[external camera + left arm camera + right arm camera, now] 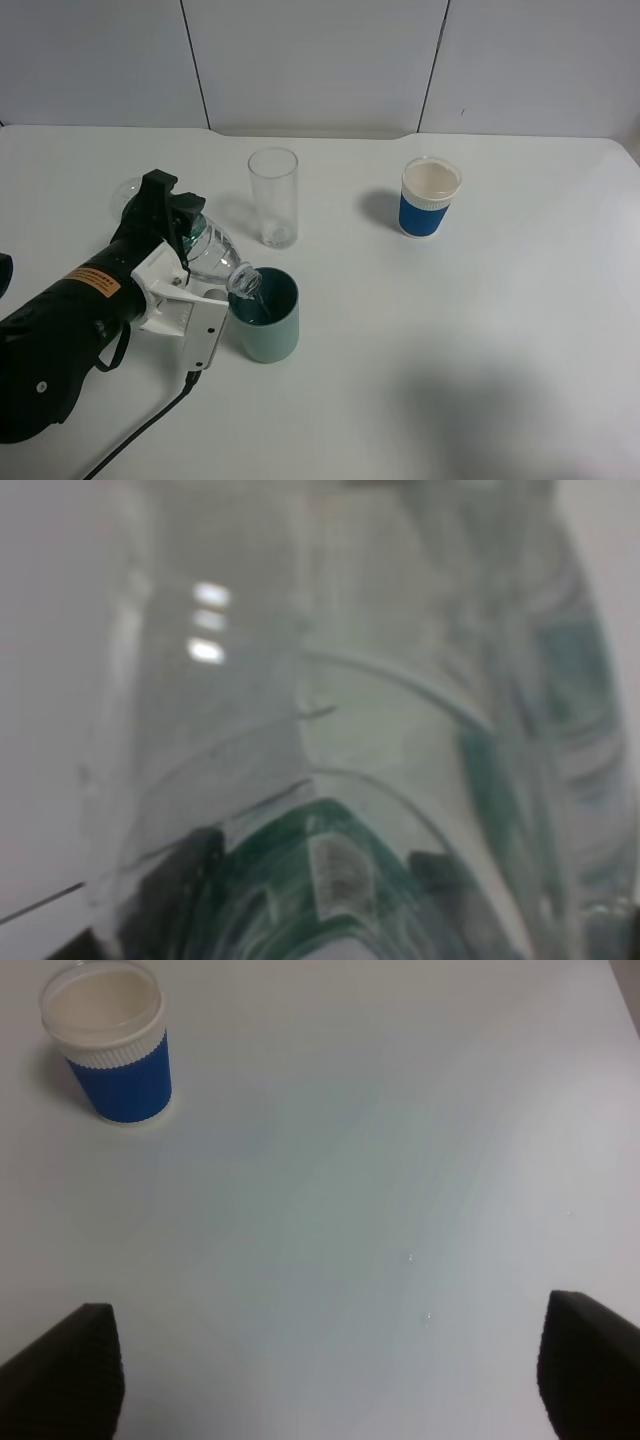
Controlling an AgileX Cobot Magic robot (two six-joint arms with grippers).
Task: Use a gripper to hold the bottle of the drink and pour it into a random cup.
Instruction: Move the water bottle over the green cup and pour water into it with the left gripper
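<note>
The small clear plastic bottle with a dark green label (210, 250) lies tilted at centre left, clamped in the bulky black left gripper (186, 262), mouth over the muted teal cup (270, 335). We cannot tell what the cup holds. The right gripper (320, 1370) stands wide apart. Further up stand 1 tall clear glass (273, 195) and 1 blue-and-white paper cup (430, 198), cream inside.
</note>
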